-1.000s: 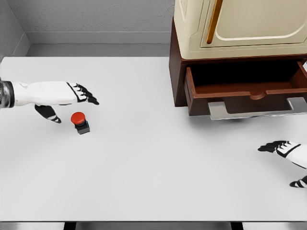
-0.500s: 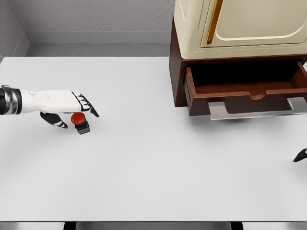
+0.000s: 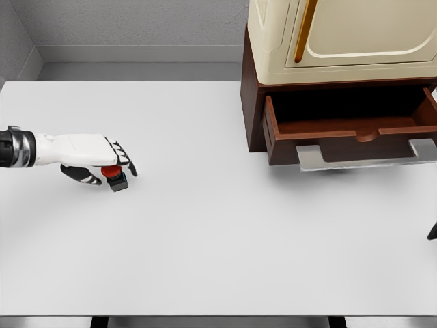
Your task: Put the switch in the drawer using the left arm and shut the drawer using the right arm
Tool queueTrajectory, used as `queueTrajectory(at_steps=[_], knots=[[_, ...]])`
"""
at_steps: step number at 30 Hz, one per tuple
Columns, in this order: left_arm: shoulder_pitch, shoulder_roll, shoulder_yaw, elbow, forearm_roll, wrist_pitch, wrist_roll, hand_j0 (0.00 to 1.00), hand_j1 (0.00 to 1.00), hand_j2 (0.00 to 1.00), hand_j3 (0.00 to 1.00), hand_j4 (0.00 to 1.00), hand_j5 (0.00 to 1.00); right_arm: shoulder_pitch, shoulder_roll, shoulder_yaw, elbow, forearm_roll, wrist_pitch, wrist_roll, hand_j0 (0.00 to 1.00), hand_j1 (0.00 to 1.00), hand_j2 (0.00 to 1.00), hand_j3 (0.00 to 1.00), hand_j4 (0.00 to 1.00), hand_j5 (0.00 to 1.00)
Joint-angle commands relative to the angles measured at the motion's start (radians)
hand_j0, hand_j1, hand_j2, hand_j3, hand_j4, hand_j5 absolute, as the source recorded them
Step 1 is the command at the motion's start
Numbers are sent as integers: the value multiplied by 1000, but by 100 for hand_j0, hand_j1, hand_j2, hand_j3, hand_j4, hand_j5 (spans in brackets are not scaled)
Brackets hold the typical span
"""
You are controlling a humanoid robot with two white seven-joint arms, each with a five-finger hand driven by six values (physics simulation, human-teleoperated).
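Head view of a white worktop with a cabinet at its far right. The left hand reaches in from the left edge, its white forearm lying low over the worktop and its black-tipped fingers curled down over the switch. The switch, a red round button on a small dark base, stands on the worktop at the left side, well apart from the cabinet. The fingers cover the upper part of the red cap, and the thumb lies below and to the left of it; the hand is still closing around the switch, though whether the base has left the worktop cannot be told.

The drawer stands pulled out from the brown lower body of the cabinet, its dark interior visible and its front panel carrying a flat grey handle that juts toward the viewer. Above the drawer sits a cream-coloured upper unit with a door outlined by a raised border and an amber vertical strip near its left side.

Of the right hand only a small dark tip appears at the right edge of the view, near the worktop's right side; whether its fingers are open or closed cannot be told. Grey walls close the scene behind the worktop.
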Motion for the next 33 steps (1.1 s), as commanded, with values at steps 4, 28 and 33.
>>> queueTrajectory(at_steps=[4, 28, 33], knots=[[0, 0, 0, 0, 4, 2, 0, 53, 53, 53, 53, 53, 53, -6, -1, 11, -2, -7, 3, 0, 42, 42, 42, 42, 42, 42], [-95, -66, 2, -135, 21, 2, 0, 36, 36, 36, 36, 36, 36, -6, -4, 12, -2, -7, 3, 0, 49, 49, 49, 49, 49, 49], [-141, -126, 3, -141, 73, 2, 0, 36, 36, 36, 36, 36, 36, -3, -4, 12, -2, -7, 3, 0, 49, 49, 49, 49, 49, 49]])
